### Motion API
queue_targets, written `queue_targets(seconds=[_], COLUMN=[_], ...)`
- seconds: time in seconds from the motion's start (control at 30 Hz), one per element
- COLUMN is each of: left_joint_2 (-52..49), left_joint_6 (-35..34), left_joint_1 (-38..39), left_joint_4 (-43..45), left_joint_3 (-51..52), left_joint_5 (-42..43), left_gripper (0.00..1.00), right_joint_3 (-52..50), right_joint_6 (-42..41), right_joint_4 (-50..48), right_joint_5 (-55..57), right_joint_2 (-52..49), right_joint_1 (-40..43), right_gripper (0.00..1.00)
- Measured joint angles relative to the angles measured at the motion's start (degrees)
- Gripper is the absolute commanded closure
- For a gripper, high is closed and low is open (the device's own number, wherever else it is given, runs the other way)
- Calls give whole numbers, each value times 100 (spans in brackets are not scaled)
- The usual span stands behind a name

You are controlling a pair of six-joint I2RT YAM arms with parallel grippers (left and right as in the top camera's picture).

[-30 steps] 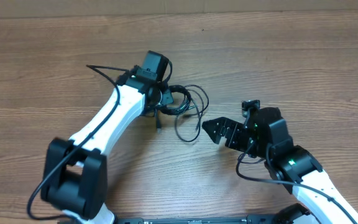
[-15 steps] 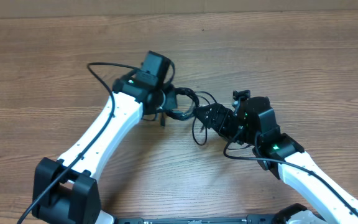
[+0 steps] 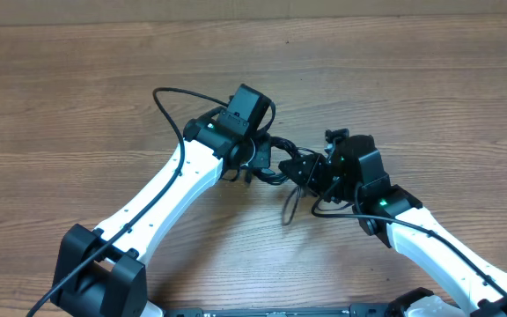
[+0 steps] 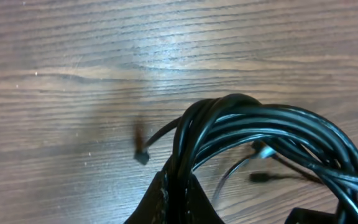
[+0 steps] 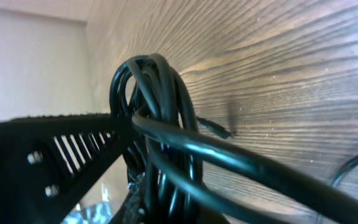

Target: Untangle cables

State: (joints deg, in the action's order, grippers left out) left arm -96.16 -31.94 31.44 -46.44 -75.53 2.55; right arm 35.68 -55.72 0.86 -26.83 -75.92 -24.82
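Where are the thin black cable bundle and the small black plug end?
thin black cable bundle (image 4: 247,111): left wrist view, loop's top.
small black plug end (image 4: 142,158): left wrist view, its tip.

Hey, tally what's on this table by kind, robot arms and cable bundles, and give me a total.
Robot arms: 2, left arm and right arm
Cable bundle: 1, strands too knotted to count apart
Total: 3

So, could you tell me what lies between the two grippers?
Only the bunched cables, held by both grippers, as the overhead view shows.
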Motion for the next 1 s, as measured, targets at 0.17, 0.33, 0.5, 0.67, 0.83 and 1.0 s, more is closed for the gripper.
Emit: queue_targets(seconds=[0.17,0.33,0.5,0.67,0.83,1.0], left_joint_2=[0,0,0,0,0,0], left_joint_6=[-726,-1300,-1711,-2094,-2232,-2664], left_joint_1=[-168,-634,-1084,-1329,-1464,-1510], left_joint_4=[15,308,520,557,662,732], left_joint_3=[0,2,4,7,7,7], left_joint_5=[350,1355,2291,2914,3453,3744], left_gripper=[96,96,95,96,96,96], right_joint_3=[2,76,208,236,238,238], right_joint_6=[221,614,796,822,844,868], right_joint_4=[4,33,129,201,223,284], right_joint_5=[-20,-31,-31,-17,188,315], right_joint_2=[0,0,0,2,42,66], right_joint_1=[7,48,72,72,72,72], right_gripper=[96,96,96,96,96,96])
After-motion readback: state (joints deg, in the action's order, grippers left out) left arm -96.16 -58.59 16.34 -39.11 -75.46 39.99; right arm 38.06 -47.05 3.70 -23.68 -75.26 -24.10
